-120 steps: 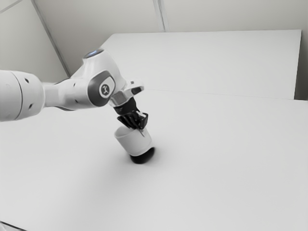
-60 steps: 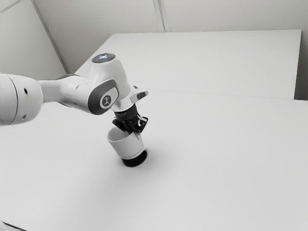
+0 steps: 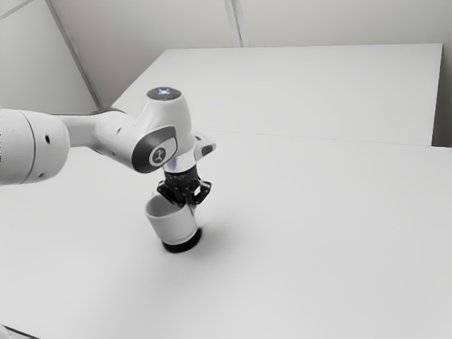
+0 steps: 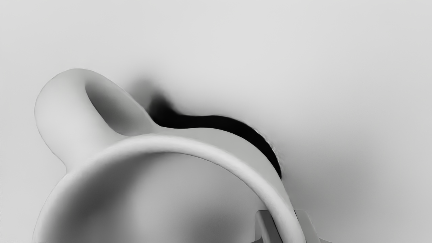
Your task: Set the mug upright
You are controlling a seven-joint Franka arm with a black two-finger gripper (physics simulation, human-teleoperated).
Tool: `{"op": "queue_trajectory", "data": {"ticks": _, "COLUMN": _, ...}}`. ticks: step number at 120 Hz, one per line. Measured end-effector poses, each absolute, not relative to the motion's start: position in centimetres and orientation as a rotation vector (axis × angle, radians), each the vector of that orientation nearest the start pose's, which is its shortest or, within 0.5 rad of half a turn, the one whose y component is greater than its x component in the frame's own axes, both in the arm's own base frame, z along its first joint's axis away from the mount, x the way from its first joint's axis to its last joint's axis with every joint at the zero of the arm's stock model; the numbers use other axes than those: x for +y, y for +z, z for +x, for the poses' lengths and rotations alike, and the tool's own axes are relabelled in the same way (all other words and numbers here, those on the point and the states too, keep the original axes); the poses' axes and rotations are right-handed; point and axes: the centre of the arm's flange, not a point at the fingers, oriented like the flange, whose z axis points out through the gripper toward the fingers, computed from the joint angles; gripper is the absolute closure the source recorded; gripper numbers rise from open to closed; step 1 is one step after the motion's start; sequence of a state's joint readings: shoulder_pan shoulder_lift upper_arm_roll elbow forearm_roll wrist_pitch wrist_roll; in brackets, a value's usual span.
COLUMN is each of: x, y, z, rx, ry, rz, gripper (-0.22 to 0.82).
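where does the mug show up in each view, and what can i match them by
Exterior view: the mug is left of centre in the lower half, just below the claw.
Wrist view: it is close up at the fingertips, its rim between them, its handle away from them.
Shared landmark: the black patch by the mug's base.

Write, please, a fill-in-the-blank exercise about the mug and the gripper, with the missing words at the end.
The gripper is shut on the ____ of the mug.
One finger is inside the mug, and the other finger is ____ it.
The curved loop on the mug's side is its ____.
The mug's opening faces ____, not down.
Missing words: rim; outside; handle; up.
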State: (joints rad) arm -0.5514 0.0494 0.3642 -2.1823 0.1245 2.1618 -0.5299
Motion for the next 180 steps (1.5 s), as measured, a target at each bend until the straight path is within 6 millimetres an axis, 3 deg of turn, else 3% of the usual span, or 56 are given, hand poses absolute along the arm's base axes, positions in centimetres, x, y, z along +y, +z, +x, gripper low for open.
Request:
{"op": "queue_trajectory", "data": {"ticks": 63, "x": -9.3, "y": 34.5, "z": 52.1, "rx": -0.541, "ry": 0.054, "rz": -2.913, "gripper": 0.78}}
{"op": "queue_trajectory", "data": {"ticks": 91, "x": -9.2, "y": 35.2, "z": 52.5, "rx": -0.577, "ry": 0.048, "rz": -2.926, "gripper": 0.3}}
{"op": "queue_trajectory", "data": {"ticks": 119, "x": -7.9, "y": 35.7, "z": 52.6, "rx": -0.68, "ry": 0.094, "rz": -2.971, "gripper": 0.1}}
{"op": "queue_trajectory", "data": {"ticks": 156, "x": -8.3, "y": 39.1, "z": 53.3, "rx": -0.665, "ry": 0.098, "rz": -3.018, "gripper": 0.02}}
{"op": "queue_trajectory", "data": {"ticks": 180, "x": -7.7, "y": 44.3, "z": 54.5, "rx": -0.578, "ry": 0.031, "rz": -3.061, "gripper": 0.01}}
